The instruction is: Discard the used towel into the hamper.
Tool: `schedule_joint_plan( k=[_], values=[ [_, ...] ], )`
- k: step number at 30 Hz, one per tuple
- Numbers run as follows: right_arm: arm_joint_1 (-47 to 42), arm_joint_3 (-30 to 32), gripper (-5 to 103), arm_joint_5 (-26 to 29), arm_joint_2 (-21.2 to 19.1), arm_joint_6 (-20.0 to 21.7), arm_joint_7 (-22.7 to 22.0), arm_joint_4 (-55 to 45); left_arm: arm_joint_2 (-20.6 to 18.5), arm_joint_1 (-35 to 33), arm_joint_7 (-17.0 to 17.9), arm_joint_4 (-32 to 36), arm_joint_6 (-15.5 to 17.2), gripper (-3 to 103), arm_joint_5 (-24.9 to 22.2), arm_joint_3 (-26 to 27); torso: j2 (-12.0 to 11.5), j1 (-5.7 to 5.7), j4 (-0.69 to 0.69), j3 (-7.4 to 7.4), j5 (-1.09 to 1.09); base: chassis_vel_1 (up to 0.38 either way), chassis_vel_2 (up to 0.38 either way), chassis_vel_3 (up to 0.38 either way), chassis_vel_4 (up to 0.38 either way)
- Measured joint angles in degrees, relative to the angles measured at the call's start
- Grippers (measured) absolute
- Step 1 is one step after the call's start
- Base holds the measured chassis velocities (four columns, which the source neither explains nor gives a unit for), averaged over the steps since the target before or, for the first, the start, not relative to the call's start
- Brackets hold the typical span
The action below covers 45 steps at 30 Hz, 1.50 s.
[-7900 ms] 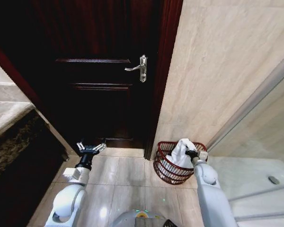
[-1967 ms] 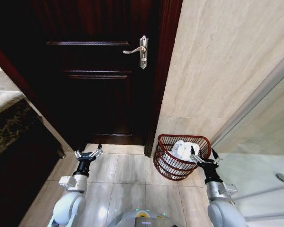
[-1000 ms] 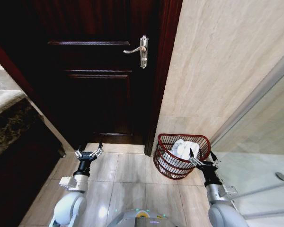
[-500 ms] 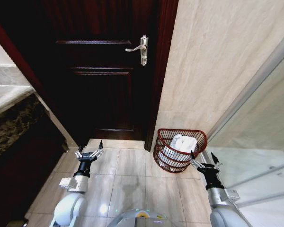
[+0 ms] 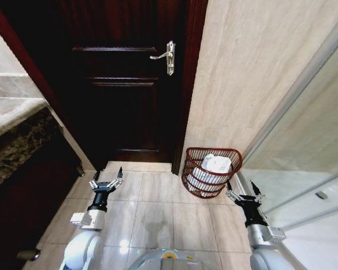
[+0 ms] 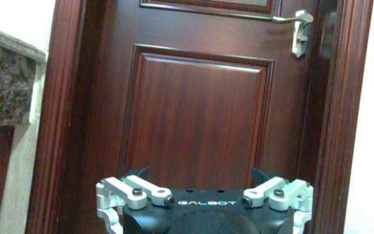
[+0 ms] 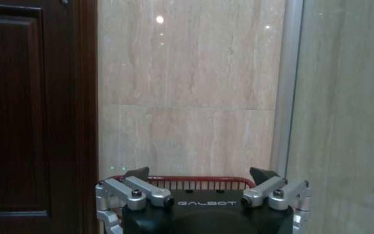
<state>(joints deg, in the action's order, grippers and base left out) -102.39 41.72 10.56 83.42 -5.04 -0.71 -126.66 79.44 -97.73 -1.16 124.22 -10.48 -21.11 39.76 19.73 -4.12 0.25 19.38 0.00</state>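
Head view: white towel point(image 5: 216, 163) is seen inside hamper point(image 5: 198, 185) by door point(image 5: 124, 84). Right gripper point(image 5: 241, 192) is held just beside hamper, fingers spread, nothing gripped. Left gripper point(image 5: 106, 179) is likewise spread, over floor tiles point(image 5: 158, 211).

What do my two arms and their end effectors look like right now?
Both arms have glossy white-grey shells narrowing to a black wrist. The left end effector and right end effector match: a black body marked GALBOT in pale letters, silver metal finger linkages with dark bolts, and black pointed fingertips. No loose cables show.
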Motion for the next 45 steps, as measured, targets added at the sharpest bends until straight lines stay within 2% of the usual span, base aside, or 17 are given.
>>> schedule_joint_plan(
  k=[12, 45],
  values=[
    [-0.16, -0.15, 100, -0.07, 0.05, -0.37, 0.00, 0.17, 0.17, -0.50, 0.10, -0.19, -0.42, 100, 0.12, 0.06, -0.71, 0.27, 0.02, -0.43, 0.00, 0.086, -0.083, -0.092, 0.084],
    [-1.71, -0.23, 100, -0.38, 0.20, -1.69, -0.13, -0.11, 0.60, -0.56, 0.14, -1.12, -2.36, 100, 2.45, 0.07, -8.64, 2.76, 0.02, -5.87, 0.01, 0.075, -0.081, -0.075, 0.078]
  ],
)
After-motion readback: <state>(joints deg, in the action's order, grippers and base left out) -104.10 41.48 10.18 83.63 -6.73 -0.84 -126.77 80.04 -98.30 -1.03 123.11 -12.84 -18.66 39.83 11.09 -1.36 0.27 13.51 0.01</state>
